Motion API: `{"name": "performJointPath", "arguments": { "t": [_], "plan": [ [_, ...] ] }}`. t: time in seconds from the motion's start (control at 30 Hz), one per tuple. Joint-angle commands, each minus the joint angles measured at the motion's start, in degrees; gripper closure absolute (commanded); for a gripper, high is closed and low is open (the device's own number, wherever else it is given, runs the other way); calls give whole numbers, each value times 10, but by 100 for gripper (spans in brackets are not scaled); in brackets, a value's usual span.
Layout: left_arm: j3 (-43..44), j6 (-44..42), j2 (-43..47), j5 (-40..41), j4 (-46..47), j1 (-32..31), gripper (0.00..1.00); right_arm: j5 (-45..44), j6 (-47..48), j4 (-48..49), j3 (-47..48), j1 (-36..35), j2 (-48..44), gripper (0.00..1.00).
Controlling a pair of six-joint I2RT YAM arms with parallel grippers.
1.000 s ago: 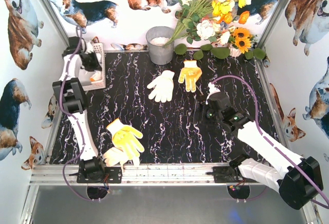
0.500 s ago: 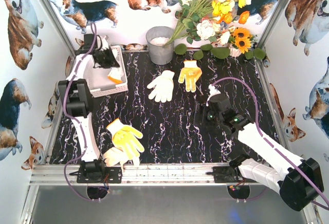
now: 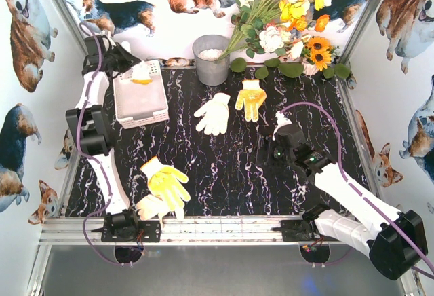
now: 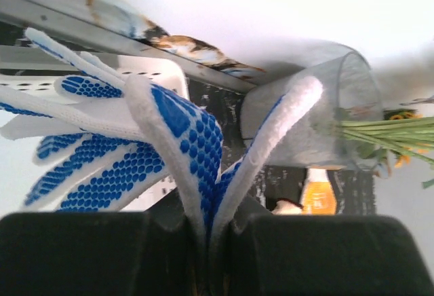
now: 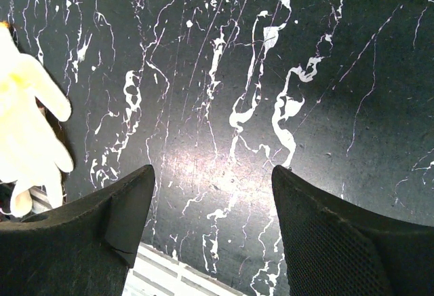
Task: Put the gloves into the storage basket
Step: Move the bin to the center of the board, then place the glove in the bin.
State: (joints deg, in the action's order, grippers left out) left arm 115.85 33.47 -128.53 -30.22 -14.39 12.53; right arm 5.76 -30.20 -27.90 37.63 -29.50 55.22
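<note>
Corgi-print walls close round a black marble table (image 3: 224, 167), with a grey bucket (image 3: 211, 62) and flowers (image 3: 285, 11) at its far edge. The basket (image 3: 139, 106) sits at the far left of the table.

The step in hand, I judge, is the lift. The left gripper (image 4: 207, 231) is clamped on the dotted glove (image 4: 169, 133), white with blue dots, and pinches it at a fold so its fingers fan out sideways. From above, that gripper hangs at the basket's far end, more beside the rim than over the middle. The next move calls for carrying the glove in over the opening and only then parting the jaws. Released where it hangs, it might drape over the rim or fall behind.

The right gripper (image 5: 213, 197) stands apart and holds nothing, low over bare marble on the right of the table. A pick for it would come after.

I count five gloves:
- One is in the left grip; its cuff shows orange at the basket's far end.
- Four lie on the table. The white glove (image 3: 213, 113) and the orange glove (image 3: 251, 98) lie just beside each other near the bucket. The yellow glove (image 3: 166, 180) touches the pale glove (image 3: 150, 206) by the left arm's base.

There is one basket and one bucket. Whether more gloves lie deeper in the basket I cannot tell.
</note>
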Motion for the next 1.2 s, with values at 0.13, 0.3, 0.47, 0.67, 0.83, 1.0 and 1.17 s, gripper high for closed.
{"name": "performJointPath", "arguments": {
  "t": [0.13,0.3,0.47,0.67,0.83,1.0,1.17],
  "plan": [
    [18,91,-16,-54,75,-53,100,-2,-6,42,-1,3,8,28],
    [14,117,-31,-61,94,-87,100,0,-7,45,0,3,11,28],
    [14,171,-52,-76,121,-117,100,-1,-5,41,2,3,11,28],
    [-75,238,-12,-87,191,-150,100,0,-13,44,21,3,17,28],
    [-222,310,70,-74,308,-182,100,53,-83,163,60,4,76,27],
    [-320,387,128,-92,406,-212,100,121,-182,343,101,10,177,22],
    [-378,395,193,-99,416,-225,100,157,-244,460,151,17,260,19]
  ]
}}
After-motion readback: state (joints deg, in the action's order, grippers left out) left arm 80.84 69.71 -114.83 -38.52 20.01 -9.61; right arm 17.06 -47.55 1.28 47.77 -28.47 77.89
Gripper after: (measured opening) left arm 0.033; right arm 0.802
